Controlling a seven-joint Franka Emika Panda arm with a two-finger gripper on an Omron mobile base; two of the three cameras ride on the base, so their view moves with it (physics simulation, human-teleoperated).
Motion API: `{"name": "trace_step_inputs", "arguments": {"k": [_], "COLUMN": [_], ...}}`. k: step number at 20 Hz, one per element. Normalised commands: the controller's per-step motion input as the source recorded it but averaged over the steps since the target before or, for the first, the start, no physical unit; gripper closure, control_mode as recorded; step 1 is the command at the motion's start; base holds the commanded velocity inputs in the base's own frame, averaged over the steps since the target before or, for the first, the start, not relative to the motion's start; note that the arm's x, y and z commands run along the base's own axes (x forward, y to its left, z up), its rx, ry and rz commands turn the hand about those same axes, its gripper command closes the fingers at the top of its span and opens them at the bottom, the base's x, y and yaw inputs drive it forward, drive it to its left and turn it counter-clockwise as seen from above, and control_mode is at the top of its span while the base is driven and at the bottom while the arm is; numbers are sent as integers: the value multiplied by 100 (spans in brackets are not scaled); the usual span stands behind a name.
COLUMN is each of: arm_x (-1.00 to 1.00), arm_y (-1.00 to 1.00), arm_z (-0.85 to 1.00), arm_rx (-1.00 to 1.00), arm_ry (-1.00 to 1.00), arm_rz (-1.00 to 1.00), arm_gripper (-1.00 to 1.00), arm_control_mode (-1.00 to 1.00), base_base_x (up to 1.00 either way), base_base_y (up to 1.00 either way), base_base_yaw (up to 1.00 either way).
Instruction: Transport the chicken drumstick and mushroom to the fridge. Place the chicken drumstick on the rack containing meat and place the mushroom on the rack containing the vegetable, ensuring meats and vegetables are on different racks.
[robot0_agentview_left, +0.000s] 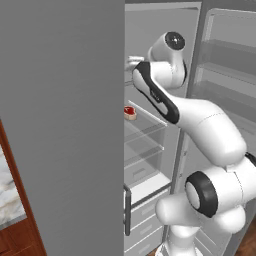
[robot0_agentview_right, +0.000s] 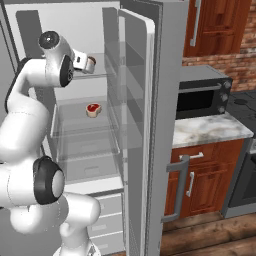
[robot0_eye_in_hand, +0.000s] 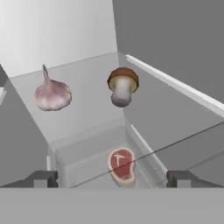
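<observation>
Okay, I see mushroom (robot0_eye_in_hand: 123, 86), brown cap, pale stem, lying on upper fridge (robot0_agentview_right: 150, 60) rack (robot0_eye_in_hand: 87, 100), near garlic bulb (robot0_eye_in_hand: 52, 93). Red meat (robot0_eye_in_hand: 121, 165) on rack below. Arm reaches into fridge at upper-rack height, elbow bent. Gripper (robot0_eye_in_hand: 112, 178) jaws wide apart, nothing between them, back from mushroom.

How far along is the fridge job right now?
Done: the mushroom lies on the upper rack beside the garlic, apart from the meat on the rack below. In hand: nothing; the gripper is open, its fingers spread wide and empty inside the fridge. Left: the drumstick, which belongs on the meat's rack.
</observation>
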Motion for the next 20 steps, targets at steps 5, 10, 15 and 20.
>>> {"name": "trace_step_inputs", "arguments": {"k": [5,10,15,20], "arm_x": [-99,-100,-100,-100], "arm_y": [-3,-16,-30,-34], "arm_z": [78,34,0,-2], "arm_rx": [2,3,0,0], "arm_ry": [3,15,13,0], "arm_rz": [-7,-8,-1,0], "arm_gripper": [-100,-100,-100,-100], "arm_control_mode": [-100,-100,-100,-100], "base_base_x": [0,0,0,0], "base_base_y": [0,0,0,0], "base_base_yaw": [0,0,0,0]}}
